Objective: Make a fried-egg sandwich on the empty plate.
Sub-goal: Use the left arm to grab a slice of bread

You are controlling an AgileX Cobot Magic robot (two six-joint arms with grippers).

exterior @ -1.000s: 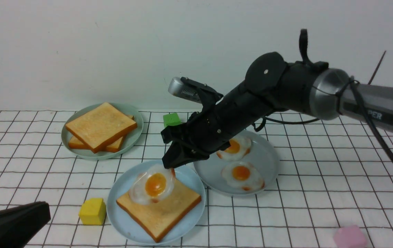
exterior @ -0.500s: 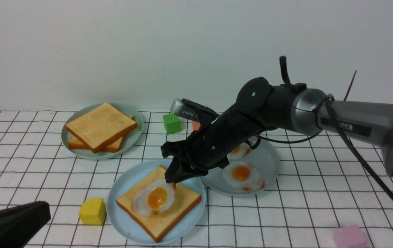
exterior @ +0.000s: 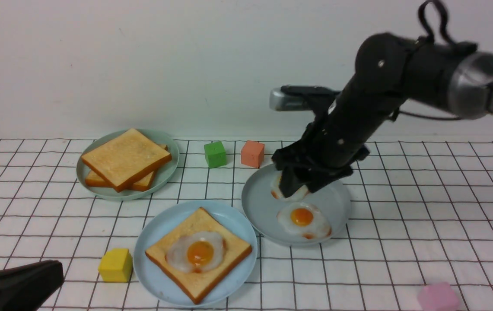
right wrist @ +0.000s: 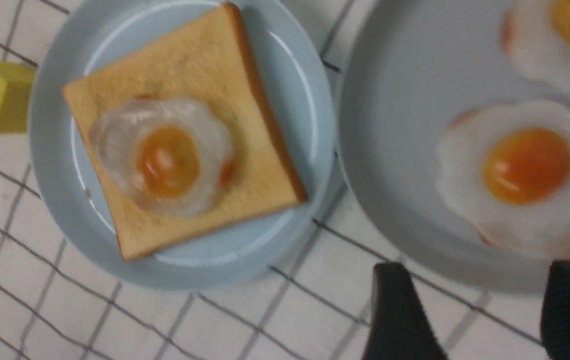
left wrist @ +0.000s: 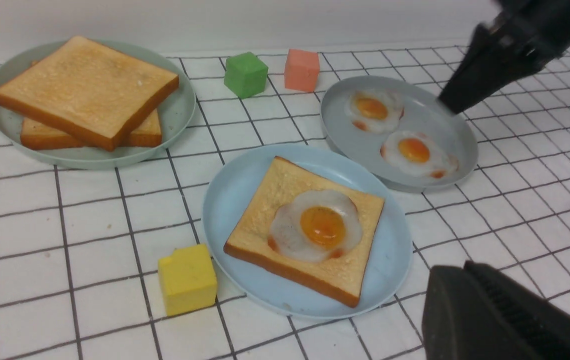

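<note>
The empty plate (exterior: pixel 155 233), round and sky-blue, now carries one golden toast slice (exterior: pixel 229 248) with a glossy fried egg (exterior: pixel 198 252) lying flat on top; nothing touches them. The left wrist view shows the same plate (left wrist: pixel 235 185), toast (left wrist: pixel 354 235) and egg (left wrist: pixel 317 225). My right gripper (exterior: pixel 291 190) hangs open and empty over the far side of the grey-blue plate (exterior: pixel 259 203), up and to the right of the sandwich. The right wrist view shows its fingers (right wrist: pixel 394 300) spread apart. My left gripper (exterior: pixel 56 270) rests shut at the front left, away from the plate.
A mint-green plate (exterior: pixel 170 166) at the back left holds two stacked toast slices (exterior: pixel 125 157). Two more fried eggs (exterior: pixel 302 218) lie on the grey-blue plate, one partly behind the right gripper. Cubes stand around: yellow (exterior: pixel 116 264), green (exterior: pixel 215 154), salmon (exterior: pixel 252 153), pink (exterior: pixel 438 297).
The right gripper lowered the egg onto the toast, opened and let it go, then rose and swung back right over the grey-blue plate. The left arm stayed still.
</note>
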